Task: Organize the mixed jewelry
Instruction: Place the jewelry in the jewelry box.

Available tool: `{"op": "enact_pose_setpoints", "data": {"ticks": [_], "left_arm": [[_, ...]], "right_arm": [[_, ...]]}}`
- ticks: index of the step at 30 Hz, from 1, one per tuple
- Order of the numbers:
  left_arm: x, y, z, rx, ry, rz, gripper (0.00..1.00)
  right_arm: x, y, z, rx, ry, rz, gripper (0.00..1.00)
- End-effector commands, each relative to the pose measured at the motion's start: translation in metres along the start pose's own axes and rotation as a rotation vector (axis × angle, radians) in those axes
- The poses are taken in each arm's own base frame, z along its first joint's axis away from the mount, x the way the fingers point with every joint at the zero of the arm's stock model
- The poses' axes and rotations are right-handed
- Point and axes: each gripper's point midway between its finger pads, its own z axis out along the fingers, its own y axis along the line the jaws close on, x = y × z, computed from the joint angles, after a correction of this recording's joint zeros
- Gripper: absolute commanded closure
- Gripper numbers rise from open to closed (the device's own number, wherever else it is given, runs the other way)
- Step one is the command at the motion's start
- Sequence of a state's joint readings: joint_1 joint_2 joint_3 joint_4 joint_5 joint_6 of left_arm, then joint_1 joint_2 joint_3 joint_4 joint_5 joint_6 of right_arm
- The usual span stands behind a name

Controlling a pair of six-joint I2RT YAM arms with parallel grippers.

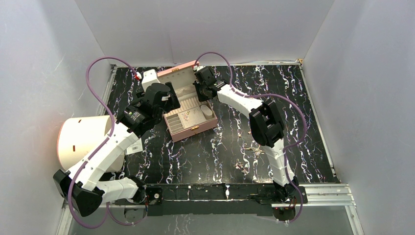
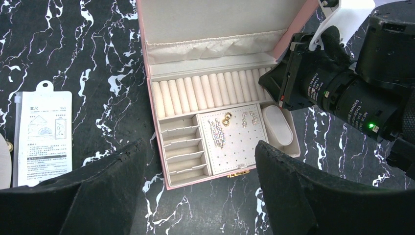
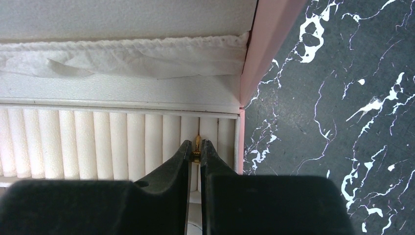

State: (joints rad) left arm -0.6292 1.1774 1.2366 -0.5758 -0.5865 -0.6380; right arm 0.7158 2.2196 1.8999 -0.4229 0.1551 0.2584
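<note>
The pink jewelry box (image 1: 192,128) stands open on the black marbled table; it also shows in the left wrist view (image 2: 154,139). My right gripper (image 3: 195,144) is shut on a small gold ring (image 3: 197,145), held edge-on over a slot between the white ring rolls (image 3: 117,142) near the box's right wall. Gold and silvery pieces (image 2: 227,120) sit on the perforated pad (image 2: 234,147). Loose jewelry (image 1: 242,166) lies on the table near the right arm. My left gripper (image 2: 198,196) is open and empty, high above the left end of the box.
A white paper tag (image 2: 43,132) lies left of the box. A cream cylinder (image 1: 80,139) stands at the left edge. The box lid (image 3: 271,34) stands upright behind the rolls. The right wrist camera body (image 2: 337,93) hangs over the box's right end.
</note>
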Motion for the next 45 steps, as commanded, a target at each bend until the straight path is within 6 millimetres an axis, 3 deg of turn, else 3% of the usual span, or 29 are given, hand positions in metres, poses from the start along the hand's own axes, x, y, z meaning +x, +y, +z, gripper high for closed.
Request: {"op": "enact_pose_setpoints", "data": {"ticks": [1, 5, 8, 13, 36, 45], "left_arm": [[-0.006, 0.004, 0.0, -0.01, -0.026, -0.013, 0.21], [-0.006, 0.005, 0.001, -0.014, -0.028, -0.011, 0.22], [-0.006, 0.004, 0.001, -0.011, -0.026, -0.013, 0.21], [-0.005, 0.005, 0.002, -0.012, -0.022, -0.012, 0.22], [0.0, 0.007, 0.004, -0.012, -0.009, -0.019, 0.21], [0.002, 0.007, 0.005, -0.014, -0.004, -0.017, 0.21]], "right_arm": [[0.019, -0.002, 0.015, 0.014, 0.041, -0.012, 0.85], [0.01, 0.0, 0.007, 0.013, 0.024, 0.001, 0.74], [-0.008, 0.004, -0.003, 0.005, -0.02, 0.01, 0.64], [-0.031, 0.006, -0.018, 0.003, -0.075, 0.021, 0.61], [-0.036, -0.005, -0.026, 0.054, -0.101, 0.004, 0.78], [-0.019, -0.008, -0.014, 0.066, -0.054, -0.009, 0.84]]}}
